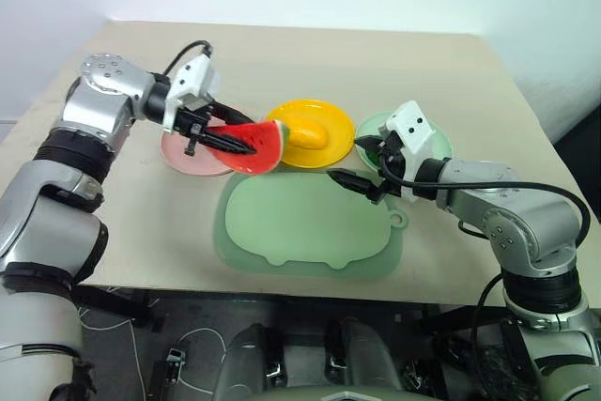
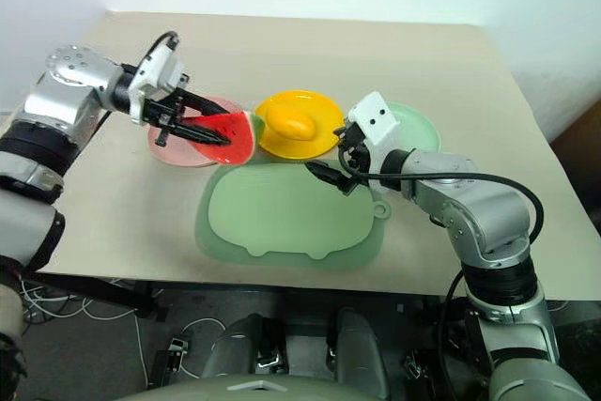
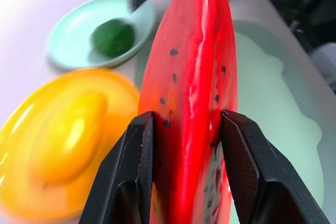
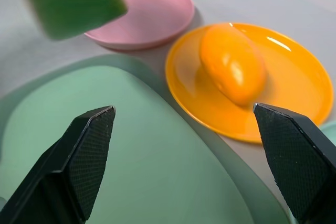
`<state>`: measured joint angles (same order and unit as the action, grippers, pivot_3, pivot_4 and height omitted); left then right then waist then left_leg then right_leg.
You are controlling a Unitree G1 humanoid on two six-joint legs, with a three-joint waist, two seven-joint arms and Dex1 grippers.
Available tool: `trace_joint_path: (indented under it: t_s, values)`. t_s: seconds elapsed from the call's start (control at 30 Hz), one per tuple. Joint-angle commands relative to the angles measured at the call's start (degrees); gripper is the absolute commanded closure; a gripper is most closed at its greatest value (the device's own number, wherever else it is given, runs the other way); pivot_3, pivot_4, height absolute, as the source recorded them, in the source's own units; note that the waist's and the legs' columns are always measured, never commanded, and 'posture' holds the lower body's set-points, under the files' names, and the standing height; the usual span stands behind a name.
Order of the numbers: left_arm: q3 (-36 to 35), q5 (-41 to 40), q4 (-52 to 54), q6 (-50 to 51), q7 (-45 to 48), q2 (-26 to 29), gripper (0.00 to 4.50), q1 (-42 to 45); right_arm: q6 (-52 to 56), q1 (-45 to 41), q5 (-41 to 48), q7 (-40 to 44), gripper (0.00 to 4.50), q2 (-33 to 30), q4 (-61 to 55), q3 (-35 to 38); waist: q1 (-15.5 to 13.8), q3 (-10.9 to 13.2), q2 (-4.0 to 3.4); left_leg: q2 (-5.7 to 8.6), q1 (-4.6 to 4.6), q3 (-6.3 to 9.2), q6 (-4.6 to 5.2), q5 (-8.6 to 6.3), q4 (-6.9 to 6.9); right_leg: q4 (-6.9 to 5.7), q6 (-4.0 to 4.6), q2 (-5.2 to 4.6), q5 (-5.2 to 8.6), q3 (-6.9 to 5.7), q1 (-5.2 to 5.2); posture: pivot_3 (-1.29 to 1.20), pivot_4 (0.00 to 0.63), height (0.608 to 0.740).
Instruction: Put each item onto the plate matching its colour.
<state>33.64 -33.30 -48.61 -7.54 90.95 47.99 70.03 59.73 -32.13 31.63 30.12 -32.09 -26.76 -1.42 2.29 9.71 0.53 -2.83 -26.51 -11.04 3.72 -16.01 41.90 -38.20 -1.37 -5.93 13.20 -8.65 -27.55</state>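
Above the gap between pink plate point(image 1: 192, 159) and yellow plate point(image 1: 315, 133): watermelon wedge point(image 1: 255, 145), clamped in the left end effector point(image 1: 223, 141), lifted clear of the bench point(image 1: 310, 53). Pinched across the two flat red faces, near the thick middle, black fingers point(image 3: 134, 166) pressing either side, rind edge toward the yellow plate. Looks like hard moulded plastic: light, stiff, no give under the pads, glossy and probably slippery. Tapered faces likely to let the wedge squirt out or pivot about the pinch line if squeezed near the thin edge; flat seeded faces the sound place to grip, as now. Probably nothing to break if dropped, but could well bounce or skid off a shallow plate.

On the yellow plate: mango point(image 1: 308, 134), already lying flat. Smooth and rounded, best taken across its narrow width if ever moved.

On the mint green plate point(image 3: 79, 35): small green fruit point(image 3: 113, 36), round, likely to roll.

Beside the mat's far corner, near the mint plate: right end effector point(image 1: 368, 185), spread wide, holding nothing, hovering low.

Remaining, by the look of it: lowering the wedge onto the pink plate just beneath and to the robot's left, one flat face down to stop it tipping.
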Motion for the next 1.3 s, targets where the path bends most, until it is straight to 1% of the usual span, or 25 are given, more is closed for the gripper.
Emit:
trace_joint_path:
  t_s: [0.03, 0.13, 0.27, 0.37, 0.57, 0.63, 0.7, 0.9, 1.13, 1.3]
  values:
    - [-6.31, 6.91, 0.73, 4.48, -5.13, 3.46, 2.94, -1.97, -1.82, -0.42, 2.33, 1.79, 0.0, 0.73, -1.52, 1.8, -0.01, 0.0, 0.0, 0.0, 0.0, 0.0, 0.0, 0.0, 0.0, 0.0, 0.0, 0.0, 0.0, 0.0, 0.0, 0.0, 0.15, 0.696]
    - [-8.79, 12.8, 1.3, 6.87, -9.51, 5.3, 2.94, -5.21, -3.05, 0.76, 3.32, 3.07, 0.0, 0.81, -2.31, 1.66, 0.04, 0.0, 0.0, 0.0, 0.02, 0.0, -0.01, 0.0, -0.01, -0.01, 0.0, 0.0, 0.0, 0.0, 0.0, 0.0, 0.15, 0.696]
    - [-10.73, 20.21, -0.12, 8.68, -14.94, 4.87, 2.94, -6.96, -4.76, 2.51, 2.99, 3.44, 0.0, 1.07, -2.66, 0.33, -0.73, 0.01, 0.01, 0.01, -0.01, 0.0, -0.02, -0.01, 0.01, -0.01, 0.07, -0.03, 0.03, 0.0, 0.0, 0.0, 0.15, 0.696]
    - [-10.74, 26.49, -6.05, 6.76, -20.96, 2.61, 2.94, -5.85, -6.4, 3.11, 1.57, 3.5, 0.0, 1.41, -1.75, -1.76, -1.29, 0.0, 0.01, 0.02, 0.01, -0.05, -0.05, -0.03, 0.02, 0.01, 0.07, -0.09, 0.03, 0.01, -0.01, 0.0, 0.15, 0.696]
    - [-13.15, 32.85, -15.86, 5.54, -27.06, -3.29, 2.94, -0.42, -7.55, 2.78, 1.06, 3.79, 0.0, 1.5, -0.42, -2.45, -1.61, 0.0, 0.03, 0.05, -0.06, -0.05, -0.18, -0.11, 0.04, 0.0, 0.08, -0.16, 0.03, -0.01, -0.07, 0.0, 0.15, 0.696]
    - [-14.04, 34.41, -18.62, 4.97, -29.69, -4.93, 2.94, 1.4, -7.62, 2.7, 0.79, 3.82, 0.0, 1.47, -0.07, -2.59, -1.44, 0.0, 0.03, 0.05, -0.07, -0.07, -0.16, -0.1, 0.04, -0.01, 0.07, -0.17, 0.02, -0.01, -0.09, 0.0, 0.15, 0.696]
    - [-15.38, 35.0, -20.5, 5.96, -29.48, -6.08, 2.94, 3.18, -7.55, 2.86, 0.82, 3.82, 0.0, 1.35, -0.2, -2.52, -1.36, 0.01, 0.03, 0.04, -0.07, -0.08, -0.05, -0.03, 0.04, -0.05, 0.07, -0.16, 0.02, -0.01, -0.11, 0.0, 0.15, 0.696]
    - [-16.69, 38.4, -22.89, 5.82, -29.61, -7.09, 2.94, 6.3, -6.77, 3.85, 1.37, 3.28, 0.0, 1.1, -1.59, -1.44, -1.19, 0.01, 0.03, 0.02, -0.11, -0.18, -0.04, -0.02, 0.04, -0.18, 0.06, -0.15, 0.02, 0.02, -0.27, 0.0, 0.15, 0.696]
    - [-18.49, 41.13, -25.0, 5.07, -34.7, -10.34, 2.94, 5.45, -7.08, 3.87, 0.48, 2.58, 0.0, 1.06, -1.0, -1.74, -1.5, 0.01, 0.04, 0.04, -0.13, -0.19, -0.03, -0.02, 0.09, -0.18, 0.07, -0.21, 0.02, 0.02, -0.27, 0.0, 0.15, 0.696]
    - [-20.56, 41.49, -25.71, 4.48, -37.77, -12.66, 2.94, 3.87, -6.89, 3.64, 0.28, 2.17, 0.0, 0.94, -0.84, -1.67, -1.31, 0.01, 0.04, 0.04, -0.17, -0.2, -0.03, -0.02, 0.09, -0.24, 0.02, -0.21, -0.01, 0.02, -0.34, 0.0, 0.15, 0.696]
